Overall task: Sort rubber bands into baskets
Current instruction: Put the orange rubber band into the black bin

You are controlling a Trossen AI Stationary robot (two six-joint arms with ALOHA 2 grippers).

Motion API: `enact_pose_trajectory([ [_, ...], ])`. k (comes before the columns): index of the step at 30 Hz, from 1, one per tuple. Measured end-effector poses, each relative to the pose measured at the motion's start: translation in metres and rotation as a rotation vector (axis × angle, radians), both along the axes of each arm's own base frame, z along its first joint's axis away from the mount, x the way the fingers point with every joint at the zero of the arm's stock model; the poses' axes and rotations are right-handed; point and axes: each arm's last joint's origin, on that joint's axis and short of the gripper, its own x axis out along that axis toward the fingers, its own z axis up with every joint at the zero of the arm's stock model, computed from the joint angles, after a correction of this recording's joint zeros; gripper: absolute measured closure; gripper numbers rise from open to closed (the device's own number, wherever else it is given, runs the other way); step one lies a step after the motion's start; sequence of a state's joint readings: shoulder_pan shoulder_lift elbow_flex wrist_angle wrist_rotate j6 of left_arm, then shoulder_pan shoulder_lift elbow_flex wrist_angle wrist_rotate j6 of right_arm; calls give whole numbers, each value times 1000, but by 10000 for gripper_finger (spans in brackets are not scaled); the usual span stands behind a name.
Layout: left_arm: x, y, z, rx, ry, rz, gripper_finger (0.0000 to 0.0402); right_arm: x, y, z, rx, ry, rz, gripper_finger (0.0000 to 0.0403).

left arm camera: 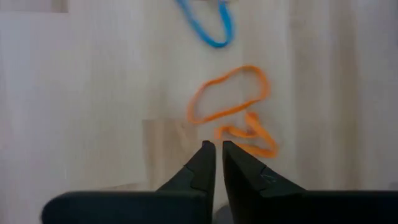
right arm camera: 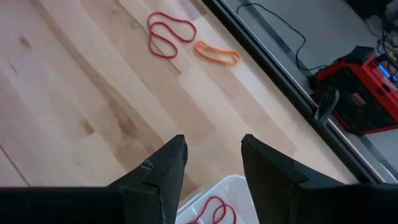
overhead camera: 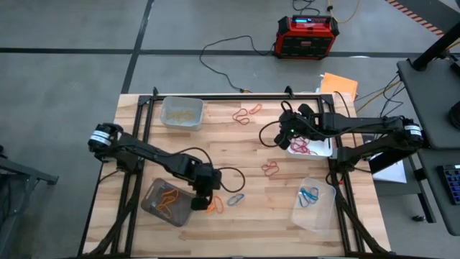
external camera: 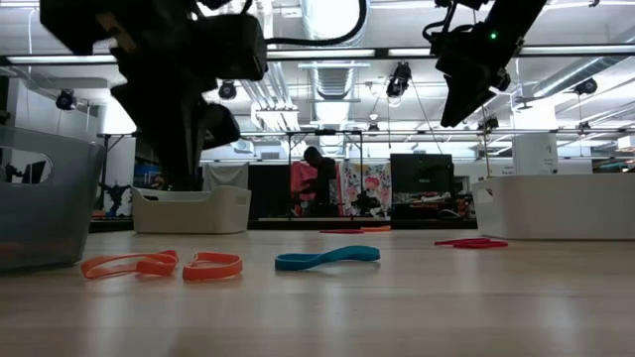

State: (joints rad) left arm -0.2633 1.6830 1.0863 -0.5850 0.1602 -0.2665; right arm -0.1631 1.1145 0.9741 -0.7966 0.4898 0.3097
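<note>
My left gripper is shut and empty above the table, beside the right end of the smoky grey-brown tub, which holds orange bands. In the left wrist view its fingertips hang just short of two orange bands lying flat on the wood, with a blue band beyond them. My right gripper is open and empty above the left edge of the white tub, which holds red bands.
A clear tub with yellow bands stands at the far left. A clear tub with blue bands stands at the near right. Loose red bands lie mid-table. Red and orange bands lie near the far edge. A red-and-black box sits on the floor.
</note>
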Motion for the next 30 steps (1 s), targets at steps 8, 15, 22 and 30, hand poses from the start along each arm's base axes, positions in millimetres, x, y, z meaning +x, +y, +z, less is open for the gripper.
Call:
enact_pose_trajectory([
  [8,0,-7,-9,16,39,48,337,0,0,0,-2,9,4,244],
  [15,0,-15,-10,27,27,88,314,-1,0,-1,-6,26,16,228],
  [22,0,-18,-10,23,26,163,313,-3,1,-1,-6,55,27,223],
  [30,1,-28,-8,0,-17,196,313,-19,4,9,-3,25,13,222],
])
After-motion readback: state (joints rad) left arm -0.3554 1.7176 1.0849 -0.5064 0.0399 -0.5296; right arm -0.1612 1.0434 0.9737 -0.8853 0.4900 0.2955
